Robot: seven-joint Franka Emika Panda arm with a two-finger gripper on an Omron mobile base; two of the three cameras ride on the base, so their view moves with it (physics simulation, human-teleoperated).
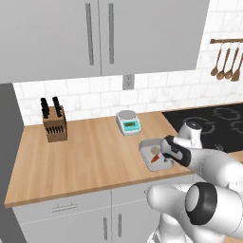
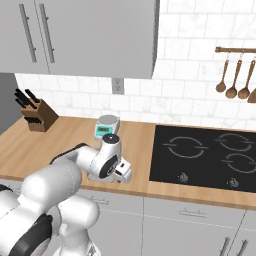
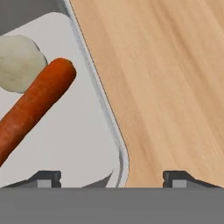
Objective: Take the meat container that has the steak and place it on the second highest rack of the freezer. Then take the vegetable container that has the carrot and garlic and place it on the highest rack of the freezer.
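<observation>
Tray [image 1: 148,146]: a grey tray on the wooden counter [image 1: 90,152], near its front edge, just left of the black stove [image 2: 210,155].
In the tray: an orange carrot [image 3: 35,103] and a pale garlic [image 3: 19,61], touching each other.
Carrot: its long side runs slantwise across the tray floor.
Gripper [image 3: 111,177]: low over the tray's side rim [image 3: 109,122]. One tip sits inside the tray and the other sits outside, over the wood.
Jaws: wide apart, holding nothing yet.
Key gap: the rim lies right between the two tips, running straight away from the hand.
Next, I think: go down a bit and pinch the rim.
Other things: a small scale [image 1: 128,122] and a knife block [image 1: 53,121] stand farther back on the counter.
</observation>
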